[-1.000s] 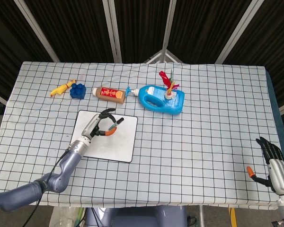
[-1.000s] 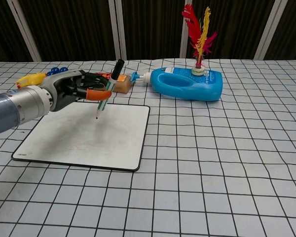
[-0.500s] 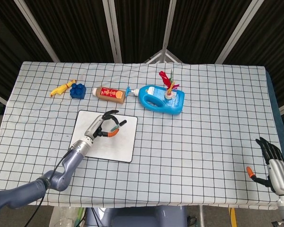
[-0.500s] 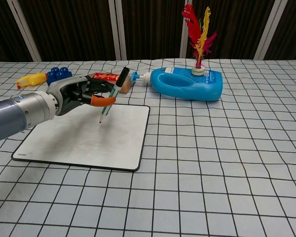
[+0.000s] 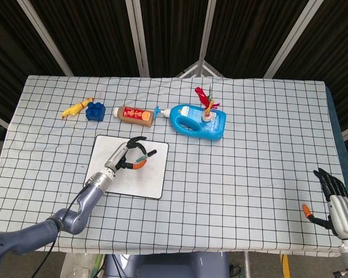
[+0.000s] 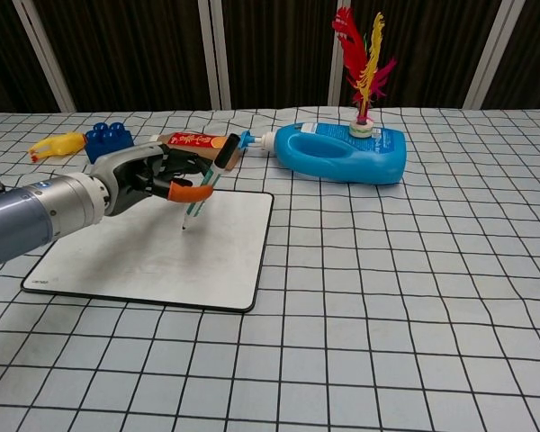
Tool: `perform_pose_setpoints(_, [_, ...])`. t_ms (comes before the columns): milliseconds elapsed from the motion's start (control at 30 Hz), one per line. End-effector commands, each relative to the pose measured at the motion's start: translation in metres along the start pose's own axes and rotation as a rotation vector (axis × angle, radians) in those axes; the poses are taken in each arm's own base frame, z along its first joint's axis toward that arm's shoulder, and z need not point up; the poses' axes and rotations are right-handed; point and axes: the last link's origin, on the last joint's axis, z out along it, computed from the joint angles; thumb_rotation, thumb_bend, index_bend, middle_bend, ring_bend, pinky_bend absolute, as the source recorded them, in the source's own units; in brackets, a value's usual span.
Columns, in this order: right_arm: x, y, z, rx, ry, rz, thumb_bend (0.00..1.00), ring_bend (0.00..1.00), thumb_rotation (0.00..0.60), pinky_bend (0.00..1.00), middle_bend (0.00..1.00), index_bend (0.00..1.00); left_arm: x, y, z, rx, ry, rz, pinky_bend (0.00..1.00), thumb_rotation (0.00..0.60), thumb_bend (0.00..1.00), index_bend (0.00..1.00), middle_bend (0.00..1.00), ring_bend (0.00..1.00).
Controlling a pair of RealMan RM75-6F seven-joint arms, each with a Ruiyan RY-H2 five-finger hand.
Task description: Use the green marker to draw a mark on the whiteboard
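Note:
My left hand (image 6: 148, 175) (image 5: 127, 157) grips the green marker (image 6: 207, 184) (image 5: 144, 157), which is tilted with its black cap end up and its tip down. The tip sits at or just above the whiteboard (image 6: 117, 261) (image 5: 110, 185), near the board's far right part; I cannot tell whether it touches. The board's surface looks blank. My right hand (image 5: 332, 200) shows only in the head view, at the table's near right corner, with its fingers spread and holding nothing.
Behind the board lie a yellow toy (image 6: 56, 144), a blue block (image 6: 108, 139) and a brown bottle (image 6: 193, 142). A blue detergent bottle (image 6: 337, 153) with a feathered shuttlecock (image 6: 362, 63) on it lies to the right.
My left hand has moved down and toward the near side with the marker. The marker tip has dropped closer to the whiteboard. My right hand has not moved.

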Motion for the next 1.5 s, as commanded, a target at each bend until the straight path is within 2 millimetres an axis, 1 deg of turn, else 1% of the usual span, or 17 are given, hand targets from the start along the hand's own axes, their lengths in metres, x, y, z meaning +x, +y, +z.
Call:
perform_pose_setpoints(33, [0.000,0.000,0.000,0.000,0.000,0.000,0.35,0.00,0.600,0.00,0.00,0.00,0.000,-0.001,0.000,0.003,-0.001,0.005,0.00,0.600,0.52,0.67,0.11,0.00])
perform_pose_setpoints(300, [0.000,0.000,0.000,-0.002,0.001,-0.002,0.35,0.00,0.600,0.00,0.00,0.00,0.003,-0.007,0.002,0.012,0.004,0.034,0.00,0.600,0.53,0.67,0.12,0.00])
perform_pose_setpoints(433, [0.000,0.000,-0.001,-0.004,0.002,-0.005,0.35,0.00,0.600,0.00,0.00,0.00,0.009,-0.012,0.003,0.020,0.016,0.058,0.00,0.600,0.53,0.67,0.12,0.00])
perform_pose_setpoints(633, [0.000,0.001,-0.001,-0.010,0.001,-0.003,0.35,0.00,0.600,0.00,0.00,0.00,0.025,-0.022,0.001,0.030,0.050,0.116,0.00,0.600,0.53,0.67,0.12,0.00])
perform_pose_setpoints(700, [-0.001,0.001,-0.001,-0.010,0.001,-0.003,0.35,0.00,0.600,0.00,0.00,0.00,0.035,-0.025,0.000,0.031,0.076,0.146,0.00,0.600,0.53,0.67,0.12,0.00])
perform_pose_setpoints(767, [-0.001,0.000,-0.001,-0.009,0.000,-0.004,0.35,0.00,0.600,0.00,0.00,0.00,0.041,-0.027,-0.001,0.032,0.093,0.142,0.00,0.600,0.53,0.67,0.12,0.00])
perform_pose_setpoints(867, [-0.001,0.000,-0.001,-0.007,0.001,-0.003,0.35,0.00,0.600,0.00,0.00,0.00,0.051,-0.023,-0.005,0.017,0.122,0.093,0.00,0.600,0.53,0.67,0.12,0.00])
perform_pose_setpoints(933, [0.000,0.000,-0.002,-0.005,0.001,-0.003,0.35,0.00,0.600,0.00,0.00,0.00,0.052,-0.017,-0.009,-0.004,0.123,0.058,0.00,0.600,0.53,0.67,0.12,0.00])
perform_pose_setpoints(1033, [-0.001,-0.001,-0.002,-0.001,0.001,-0.001,0.35,0.00,0.600,0.00,0.00,0.00,0.050,-0.007,-0.017,-0.032,0.104,-0.005,0.00,0.600,0.53,0.67,0.12,0.00])
perform_pose_setpoints(1200, [-0.001,-0.002,-0.002,0.007,0.000,0.000,0.35,0.00,0.600,0.00,0.00,0.00,0.042,0.005,-0.024,-0.051,0.076,-0.038,0.00,0.600,0.53,0.68,0.12,0.00])
perform_pose_setpoints(1333, [-0.001,-0.003,-0.002,0.009,-0.001,0.003,0.35,0.00,0.600,0.00,0.00,0.00,0.030,0.010,-0.024,-0.051,0.062,-0.055,0.00,0.600,0.53,0.68,0.13,0.00])
perform_pose_setpoints(1500, [-0.001,-0.003,-0.002,0.009,-0.002,0.005,0.35,0.00,0.600,0.00,0.00,0.00,0.016,0.010,-0.019,-0.041,0.049,-0.060,0.00,0.600,0.53,0.68,0.13,0.00])
